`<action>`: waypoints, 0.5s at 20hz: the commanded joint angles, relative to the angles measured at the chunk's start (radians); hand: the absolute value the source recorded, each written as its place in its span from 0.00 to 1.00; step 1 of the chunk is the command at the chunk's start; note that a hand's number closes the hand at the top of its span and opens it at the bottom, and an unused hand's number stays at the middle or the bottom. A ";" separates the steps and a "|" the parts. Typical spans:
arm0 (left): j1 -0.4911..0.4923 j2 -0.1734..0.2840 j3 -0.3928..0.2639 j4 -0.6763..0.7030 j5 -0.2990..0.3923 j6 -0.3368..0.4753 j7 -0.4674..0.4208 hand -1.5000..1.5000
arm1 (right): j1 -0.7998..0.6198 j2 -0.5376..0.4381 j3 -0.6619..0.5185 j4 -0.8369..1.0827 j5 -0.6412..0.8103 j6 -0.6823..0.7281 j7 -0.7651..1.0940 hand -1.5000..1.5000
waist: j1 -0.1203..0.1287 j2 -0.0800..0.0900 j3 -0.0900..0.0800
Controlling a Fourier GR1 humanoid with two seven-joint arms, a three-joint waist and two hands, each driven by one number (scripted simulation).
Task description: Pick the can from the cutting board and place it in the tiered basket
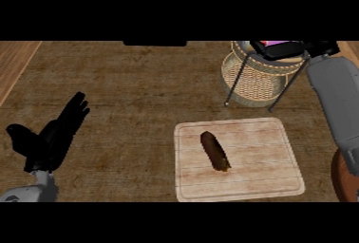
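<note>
The can (282, 48), pink and white, is over the top tier of the wicker tiered basket (256, 80) at the upper right. My right hand (317, 47) reaches in along the right edge, and its black fingers (261, 46) curl round the can and hide most of it. I cannot tell whether the can rests on the tier. The pale wooden cutting board (266, 180) lies at the lower middle and bears only a dark brown elongated item (215, 151). My left hand (52, 135) rests open at the left, fingers up, far from the board.
The basket stands on thin dark legs (238, 80) just behind the board. A brown round object (344, 182) shows at the right edge, partly behind my right forearm. A dark shape (154, 43) sits at the counter's far edge.
</note>
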 commanded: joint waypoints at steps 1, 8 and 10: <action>0.016 -0.024 -0.019 0.008 -0.031 0.017 -0.007 0.50 | -0.022 0.039 0.019 0.079 0.030 -0.045 -0.039 0.00 | 0.003 0.007 0.001; -0.015 0.010 0.016 -0.031 0.004 -0.005 0.054 0.50 | -0.091 0.044 -0.095 0.166 -0.084 -0.006 -0.050 0.00 | 0.007 0.009 0.001; 0.008 -0.006 0.012 -0.016 -0.008 0.005 0.023 0.50 | -0.115 0.068 -0.126 0.127 -0.132 0.009 0.004 0.00 | 0.001 0.005 0.001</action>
